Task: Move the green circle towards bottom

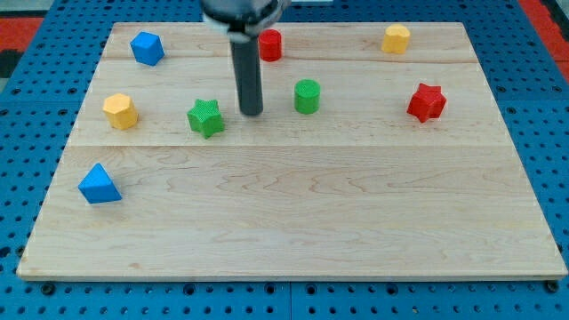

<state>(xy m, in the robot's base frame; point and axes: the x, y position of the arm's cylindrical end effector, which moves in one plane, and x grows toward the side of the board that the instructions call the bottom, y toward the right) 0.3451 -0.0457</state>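
Observation:
The green circle [307,96] is a short green cylinder standing in the upper middle of the wooden board [293,213]. My tip [252,112] is at the end of the dark rod, just to the view's left of the green circle, with a gap between them. The green star [205,117] lies to the view's left of my tip, so my tip sits between the two green blocks.
A red cylinder [270,44] is behind the rod near the top. A yellow block [396,38] is at top right, a red star [427,102] at right. A blue block [147,48], a yellow hexagon [120,111] and a blue triangle [99,184] are at left.

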